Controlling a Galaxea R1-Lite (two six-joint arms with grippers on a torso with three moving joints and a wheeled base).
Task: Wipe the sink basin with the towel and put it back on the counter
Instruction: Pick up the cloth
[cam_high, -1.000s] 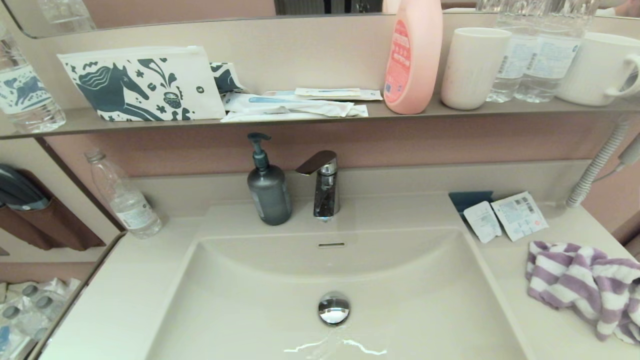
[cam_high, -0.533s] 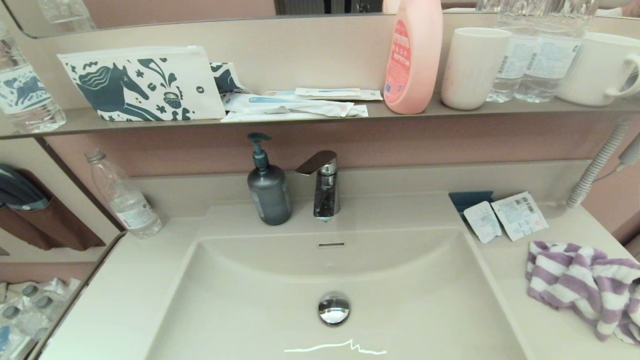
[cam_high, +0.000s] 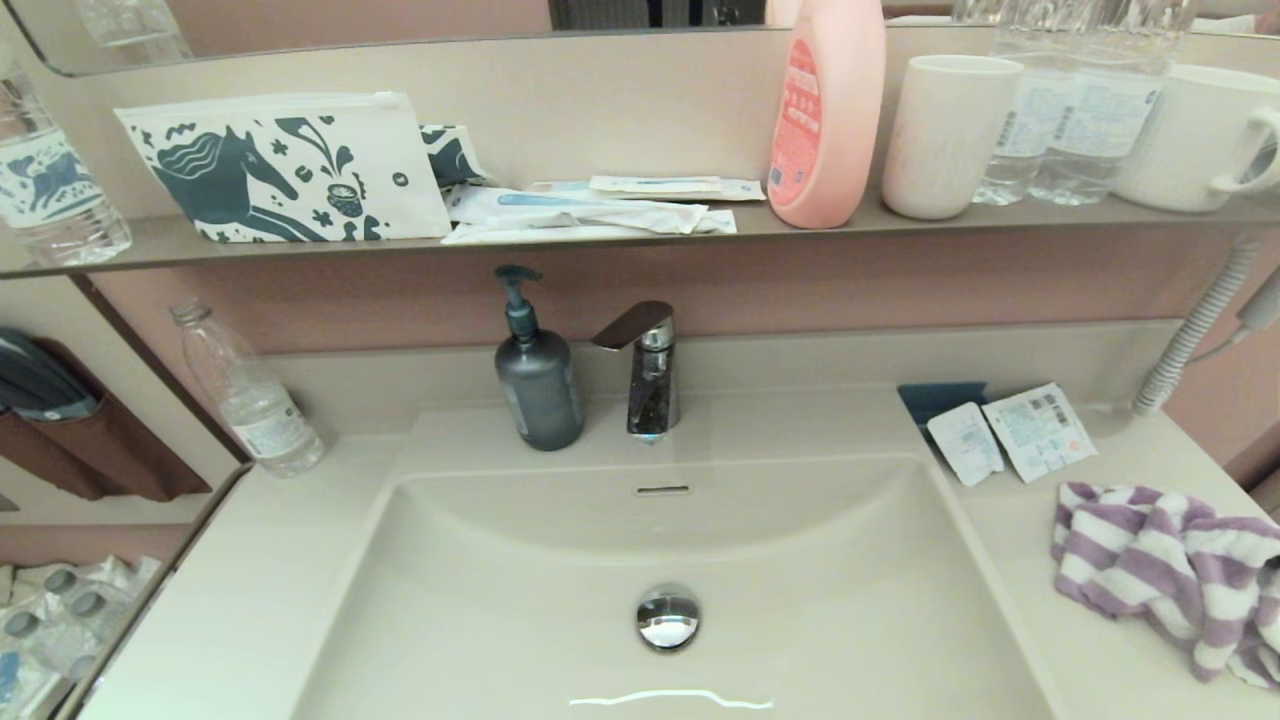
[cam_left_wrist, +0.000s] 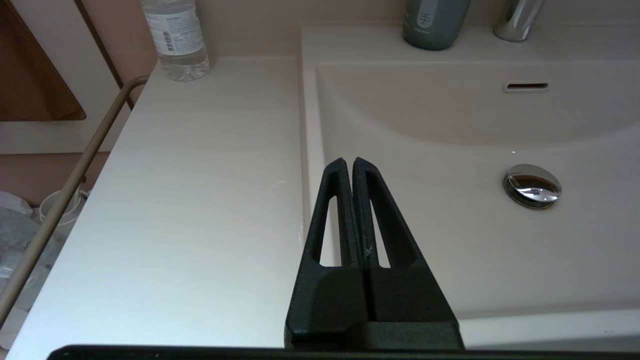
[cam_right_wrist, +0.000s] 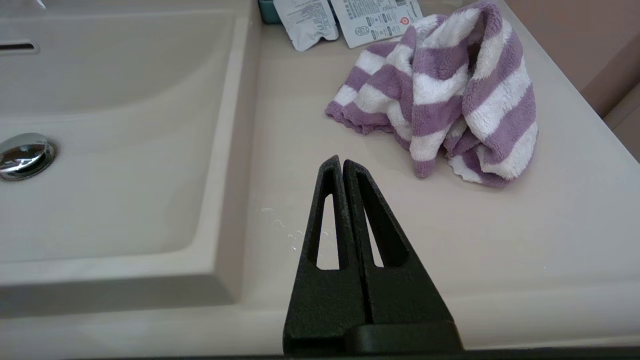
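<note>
Head view: towel (cam_high: 1170, 575) bunched on counter (cam_high: 1010, 500), robot's right of sink basin (cam_high: 560, 560), apart from basin edge. Purple and white stripes, folded over itself in a loose heap. Two sachets (cam_high: 1010, 435) flat on counter just behind towel, dark blue item (cam_high: 935, 398) beside them.

Basin holds only chrome drain plug (cam_high: 668, 617) at its floor and overflow slot (cam_high: 663, 490) in back wall. Faucet (cam_high: 645, 365) and grey pump bottle (cam_high: 537, 375) standing on back ledge, close together. Clear water bottle (cam_high: 245, 395) on counter at far left.

Right wrist view: right gripper (cam_right_wrist: 341, 167) fingers pressed together, holding nothing, hanging above counter's front strip between basin edge and towel (cam_right_wrist: 440, 95). Not touching towel.

Left wrist view: left gripper (cam_left_wrist: 348, 165) fingers also pressed together, nothing held, poised over basin's left rim near front of counter (cam_left_wrist: 200, 175). Drain plug (cam_left_wrist: 532, 185) off to one side of it.

Neither gripper visible from head camera.
</note>
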